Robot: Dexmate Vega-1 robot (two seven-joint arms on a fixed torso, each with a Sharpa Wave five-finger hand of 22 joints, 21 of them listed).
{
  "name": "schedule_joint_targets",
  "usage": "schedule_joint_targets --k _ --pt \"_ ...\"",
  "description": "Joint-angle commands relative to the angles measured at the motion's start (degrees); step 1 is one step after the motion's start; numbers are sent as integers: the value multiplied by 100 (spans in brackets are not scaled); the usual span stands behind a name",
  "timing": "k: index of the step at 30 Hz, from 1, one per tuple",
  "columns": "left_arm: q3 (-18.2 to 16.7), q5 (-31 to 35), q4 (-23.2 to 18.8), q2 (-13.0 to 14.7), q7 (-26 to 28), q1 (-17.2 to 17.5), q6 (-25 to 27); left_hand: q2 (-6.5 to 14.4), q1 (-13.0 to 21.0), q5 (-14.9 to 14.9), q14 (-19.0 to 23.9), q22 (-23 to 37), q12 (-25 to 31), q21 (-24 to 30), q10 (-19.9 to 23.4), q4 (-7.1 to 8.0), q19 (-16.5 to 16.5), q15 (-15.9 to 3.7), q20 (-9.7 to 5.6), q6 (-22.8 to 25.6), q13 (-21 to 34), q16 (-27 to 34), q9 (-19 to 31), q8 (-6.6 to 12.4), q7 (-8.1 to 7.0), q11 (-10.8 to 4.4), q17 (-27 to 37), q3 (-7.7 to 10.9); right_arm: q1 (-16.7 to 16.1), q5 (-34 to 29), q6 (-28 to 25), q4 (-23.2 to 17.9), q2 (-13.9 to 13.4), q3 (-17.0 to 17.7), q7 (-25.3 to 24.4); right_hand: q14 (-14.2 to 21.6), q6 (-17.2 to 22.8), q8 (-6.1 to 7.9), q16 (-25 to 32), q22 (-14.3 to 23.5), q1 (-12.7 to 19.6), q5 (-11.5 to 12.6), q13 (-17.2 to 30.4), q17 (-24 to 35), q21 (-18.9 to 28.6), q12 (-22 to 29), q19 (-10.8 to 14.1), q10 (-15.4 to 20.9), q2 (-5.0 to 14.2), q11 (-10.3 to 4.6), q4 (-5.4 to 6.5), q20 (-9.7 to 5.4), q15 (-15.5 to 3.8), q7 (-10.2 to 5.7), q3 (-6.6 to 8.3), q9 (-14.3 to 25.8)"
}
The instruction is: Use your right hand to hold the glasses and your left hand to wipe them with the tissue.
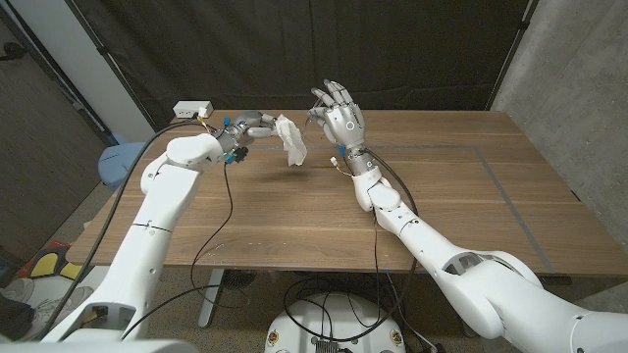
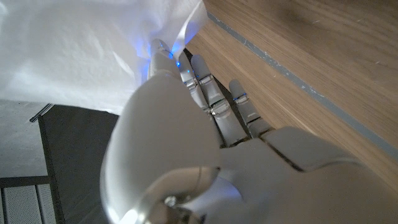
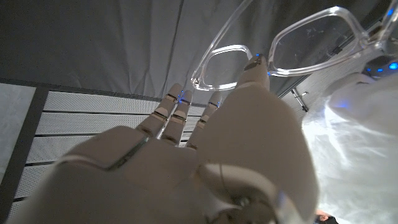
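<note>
The wooden table (image 1: 432,201) stretches wide under both my arms, with a thin grey line (image 1: 510,186) marked across its right half and a dark curtain (image 1: 294,49) hanging behind it. At the far left edge of the table sits a white power strip (image 1: 192,109), and a black cable (image 1: 228,206) trails from my left arm across the wood and over the near edge.

My right hand (image 1: 339,120) is raised above the middle of the table, palm upright, most fingers reaching up and apart. In the right wrist view my thumb presses against the clear frame of the glasses (image 3: 280,50), beside one lens, so I am pinching them; in the head view the glasses are too faint to make out well, only a hint of them at my fingertips on the side toward my left hand.

My left hand (image 1: 250,127) is lifted above the far left part of the table, fingers pointing toward my right hand and closed on the tissue (image 1: 291,142). The white tissue hangs crumpled from my fingertips, clear of the wood, just beside my right hand. In the right wrist view the tissue billows near the glasses; whether it touches the lens I cannot tell. In the left wrist view it bunches right at my fingertips (image 2: 163,53).
</note>
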Motion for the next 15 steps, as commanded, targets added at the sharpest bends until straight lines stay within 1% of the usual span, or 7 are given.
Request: schedule_joint_targets --k 1,3,5,8,10,13,15 --pt "208 1267 -394 409 862 311 -15 160 218 -62 -136 4 -50 52 -64 529 53 -507 -81 -96 86 71 21 -60 99 -77 145 614 -47 152 76 20 32 271 0 62 287 9 37 -1 26 31 10 11 42 38 -28 103 22 -4 9 -811 -1075 251 -58 33" --pt "349 1776 -436 541 1169 350 -24 142 238 -89 -252 1 -111 54 -153 491 65 -517 -120 -255 125 78 31 -147 -13 -122 205 620 -79 207 44 -40 4 275 0 70 293 15 34 -1 31 32 11 10 41 47 -35 153 13 1 11 -817 -1077 252 -72 43" --pt "394 1979 -447 561 1258 360 -16 140 240 -106 -315 0 -157 50 -222 479 56 -515 -132 -320 150 86 62 -170 -47 -151 242 627 -71 281 37 -60 -37 230 0 84 310 31 32 0 29 33 11 10 41 54 -41 203 5 -1 19 -824 -1076 258 -94 66" --pt "561 2518 -465 680 1458 359 24 138 245 -119 -351 -2 -181 45 -239 469 49 -534 -136 -304 170 91 71 -169 -38 -169 264 635 -11 587 -118 -145 -252 -79 0 80 316 39 23 0 35 34 8 8 42 51 -45 230 -16 -3 17 -829 -1074 258 -117 84" --pt "773 3029 -465 855 1527 309 89 122 242 -134 -372 -4 -209 46 -269 460 60 -540 -151 -325 191 104 84 -179 -55 -162 289 633 45 930 -294 -240 -475 -417 32 71 312 41 15 1 36 34 6 5 40 47 -53 241 -27 -4 19 -825 -1071 255 -134 95" --pt "912 3440 -445 938 1539 266 118 105 245 -145 -393 -7 -235 42 -294 450 61 -540 -167 -340 209 108 98 -185 -67 -194 304 633 73 1410 -614 -521 -788 -870 325 62 308 42 8 2 31 35 4 4 41 38 -57 252 -36 -6 28 -829 -1067 255 -161 110" --pt "1179 4123 -383 1119 1810 233 62 100 235 -157 -431 -9 -267 39 -320 455 66 -539 -187 -338 231 102 118 -179 -84 -217 314 634 -39 1859 -721 -986 -1042 -1037 956 51 309 45 2 3 25 35 2 3 40 31 -64 254 -45 -8 35 -830 -1062 254 -181 121"
